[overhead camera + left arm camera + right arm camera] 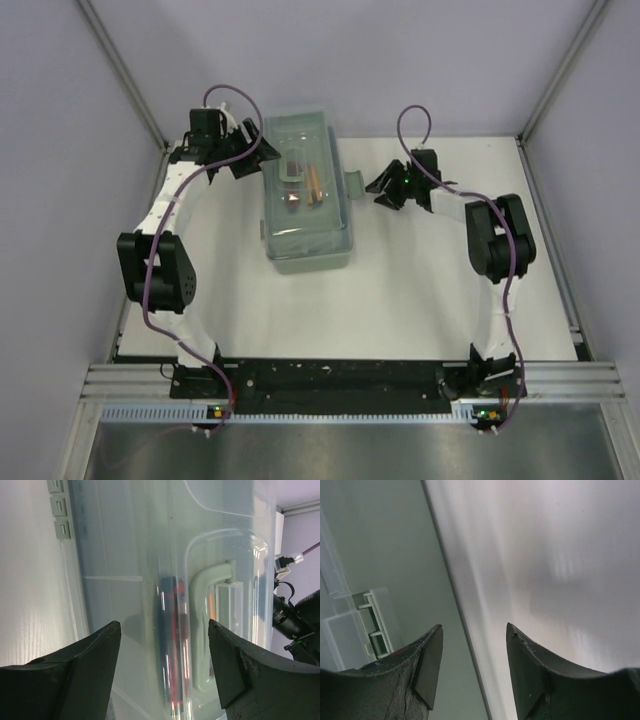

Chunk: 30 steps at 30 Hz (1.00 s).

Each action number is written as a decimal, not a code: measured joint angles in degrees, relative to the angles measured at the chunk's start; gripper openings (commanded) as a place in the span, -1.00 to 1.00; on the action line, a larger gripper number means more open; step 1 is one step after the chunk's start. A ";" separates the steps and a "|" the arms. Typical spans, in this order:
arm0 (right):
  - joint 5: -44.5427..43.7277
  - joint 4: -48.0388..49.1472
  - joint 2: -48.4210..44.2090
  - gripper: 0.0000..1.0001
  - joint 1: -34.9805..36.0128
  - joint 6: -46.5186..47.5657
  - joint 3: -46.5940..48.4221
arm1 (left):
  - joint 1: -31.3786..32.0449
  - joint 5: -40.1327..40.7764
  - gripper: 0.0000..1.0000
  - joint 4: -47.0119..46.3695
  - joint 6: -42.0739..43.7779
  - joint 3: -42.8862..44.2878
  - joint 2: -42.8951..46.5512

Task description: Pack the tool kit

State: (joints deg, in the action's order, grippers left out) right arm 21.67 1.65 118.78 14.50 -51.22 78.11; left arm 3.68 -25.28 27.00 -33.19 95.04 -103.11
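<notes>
The pale green toolbox (308, 215) stands in the middle of the table with its clear lid down. Through the lid show an orange tool (314, 184) and a dark red tool (293, 182). My left gripper (243, 163) is open at the box's far left corner. In the left wrist view it (164, 624) hovers over the lid with nothing between its jaws; the green handle (199, 630) and a red tool (176, 645) lie below. My right gripper (386, 190) is open just right of the side latch (353, 184). In the right wrist view it (474, 627) faces the box wall (380, 540).
The white table (560, 555) extends right of the box. Grey walls enclose the table on three sides (60, 150). The lid's hinge tabs (59, 510) show at the upper left of the left wrist view, and the right arm (295, 620) at its right edge.
</notes>
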 measured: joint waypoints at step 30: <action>13.55 56.83 10.95 0.65 2.62 -32.54 -8.31 | 0.00 0.66 0.40 -0.02 0.11 -0.02 -1.97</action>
State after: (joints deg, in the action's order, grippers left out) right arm 35.22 58.48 129.73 17.12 -83.77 69.80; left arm 3.68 -24.62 26.98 -33.08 95.02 -105.08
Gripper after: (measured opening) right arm 0.810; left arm 0.706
